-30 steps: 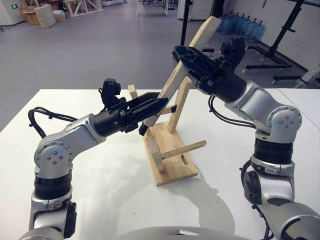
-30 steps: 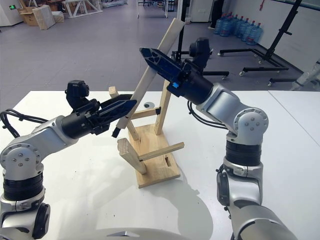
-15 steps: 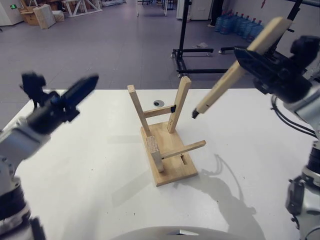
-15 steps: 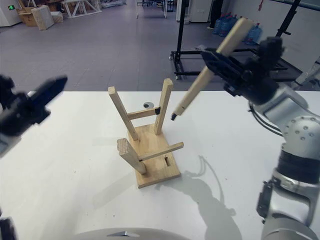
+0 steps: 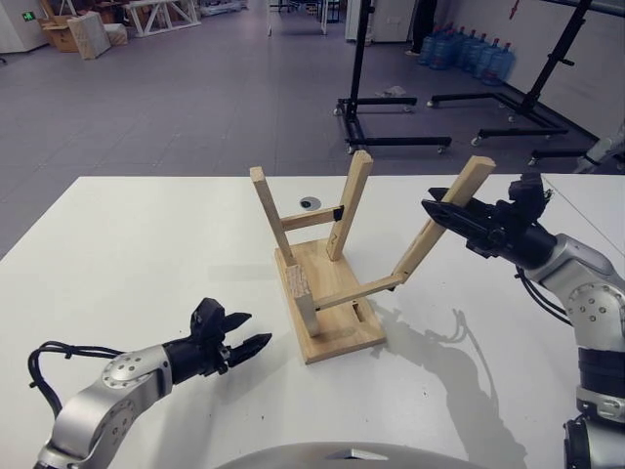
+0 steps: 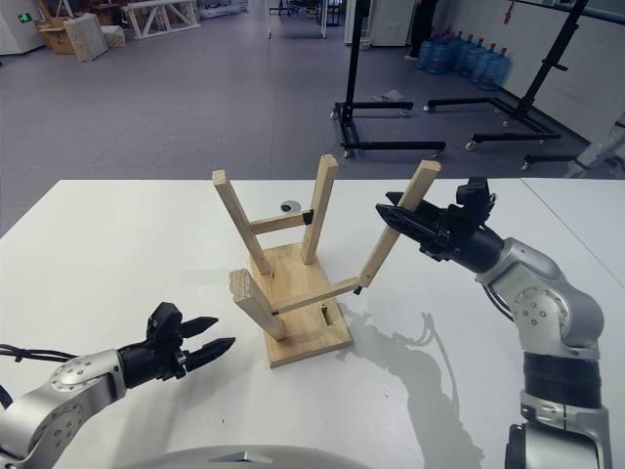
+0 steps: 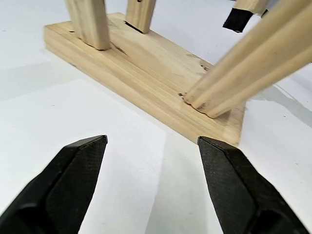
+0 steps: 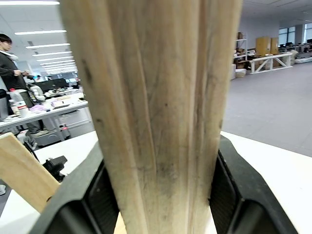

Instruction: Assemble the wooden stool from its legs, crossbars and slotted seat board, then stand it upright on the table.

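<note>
The slotted seat board (image 5: 337, 327) lies flat on the white table (image 5: 146, 254). Two long legs (image 5: 269, 217) (image 5: 349, 203) rise from its far end, joined by a crossbar (image 5: 308, 217). A tilted leg (image 5: 301, 298) stands at the near end, and a crossbar (image 5: 359, 291) sticks out from it to the right. My right gripper (image 5: 455, 217) is shut on a fourth leg (image 5: 430, 234), held slanted, its lower end at that crossbar's free tip. My left gripper (image 5: 250, 342) rests low over the table, open, just in front and to the left of the seat board (image 7: 146, 73).
A round grey grommet (image 5: 309, 203) sits in the table behind the stool. Black wheeled stands (image 5: 391, 107) are on the floor beyond the far edge. A second white table (image 5: 596, 195) adjoins on the right. Bare tabletop lies to the left and front right.
My left arm has come down from high on the left to table level near the seat board. My right arm has lowered the held leg until its lower end meets the crossbar's tip.
</note>
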